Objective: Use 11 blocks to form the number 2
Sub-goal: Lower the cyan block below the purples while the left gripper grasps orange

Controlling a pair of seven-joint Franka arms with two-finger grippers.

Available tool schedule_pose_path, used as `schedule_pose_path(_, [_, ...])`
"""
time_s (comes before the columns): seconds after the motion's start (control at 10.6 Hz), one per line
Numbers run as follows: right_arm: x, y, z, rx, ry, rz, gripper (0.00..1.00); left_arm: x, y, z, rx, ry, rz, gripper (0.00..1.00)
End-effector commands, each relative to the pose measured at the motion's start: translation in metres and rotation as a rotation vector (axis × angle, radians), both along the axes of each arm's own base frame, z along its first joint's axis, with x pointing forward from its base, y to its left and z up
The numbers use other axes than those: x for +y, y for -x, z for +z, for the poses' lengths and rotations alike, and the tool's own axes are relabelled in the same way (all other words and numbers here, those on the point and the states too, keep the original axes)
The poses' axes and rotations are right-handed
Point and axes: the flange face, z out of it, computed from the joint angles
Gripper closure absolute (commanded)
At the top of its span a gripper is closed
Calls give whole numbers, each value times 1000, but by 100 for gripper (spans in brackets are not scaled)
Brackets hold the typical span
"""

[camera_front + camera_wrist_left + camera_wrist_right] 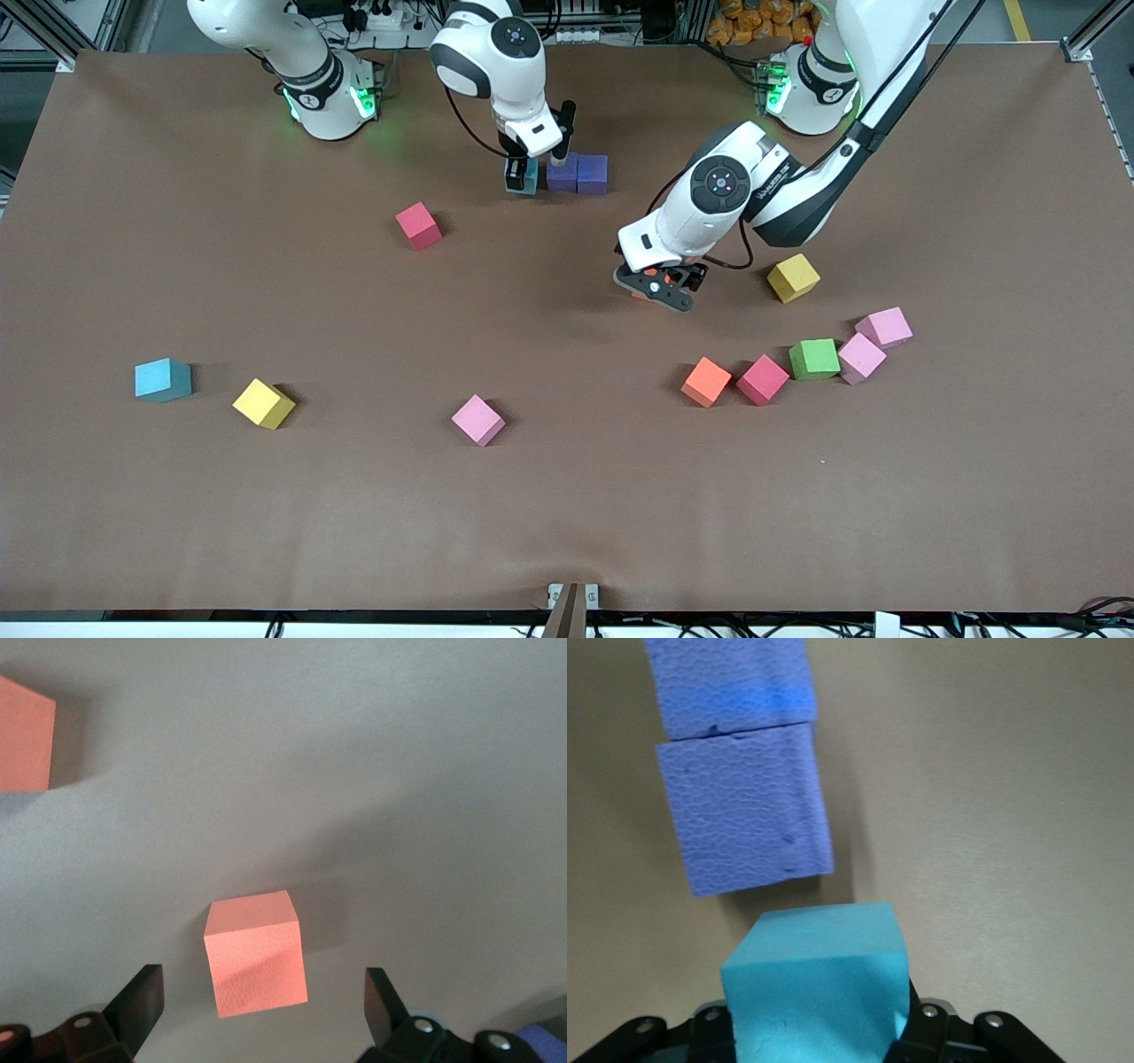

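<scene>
My right gripper [523, 175] is shut on a light blue block [819, 983], low over the table close beside two purple blocks [744, 806] that touch each other in a row [577, 173]. A small gap separates the held block from the nearer purple one. My left gripper [263, 979] is open and well above the table, its fingers [142, 1001] standing apart above an orange block [257, 952] without touching it. In the front view the left hand [660, 288] hides nearly all of that block.
Loose on the table: a red block [418, 224], a light blue block [162, 379], yellow blocks [263, 403] [793, 277], and a pink cube [478, 419]. Toward the left arm's end, orange [706, 381], red [762, 379], green [814, 359] and two pink cubes [860, 357] [884, 327] form a row.
</scene>
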Motion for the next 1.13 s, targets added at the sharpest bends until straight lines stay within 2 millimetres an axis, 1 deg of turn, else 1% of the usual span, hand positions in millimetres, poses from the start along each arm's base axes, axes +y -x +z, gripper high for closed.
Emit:
schedule_pose_path(0.0, [6, 10, -8, -11, -6, 3, 53, -4, 6, -11, 6, -49, 63, 0])
schedule_pose_path(0.19, [9, 13, -18, -13, -5, 13, 53, -11, 14, -19, 23, -68, 133, 0])
schedule_pose_path(0.38, [9, 12, -18, -14, -7, 14, 53, -11, 16, -27, 34, -82, 167, 0])
schedule_pose_path(0.47, [9, 13, -18, -14, -7, 16, 53, -11, 15, -28, 36, -83, 180, 0])
schedule_pose_path(0.66, [10, 14, -19, -16, -8, 1, 52, -10, 18, -33, 40, -89, 182, 0])
schedule_pose_path(0.75, [11, 17, -23, -17, -4, -7, 52, -9, 18, -36, 23, -100, 163, 0])
schedule_pose_path(0.85, [12, 17, -24, -20, -10, -8, 52, -8, 18, -44, -2, -123, 127, 0])
schedule_pose_path(1.04, [14, 19, -29, -20, -10, -4, 51, -11, 21, -52, 0, -129, 136, 0])
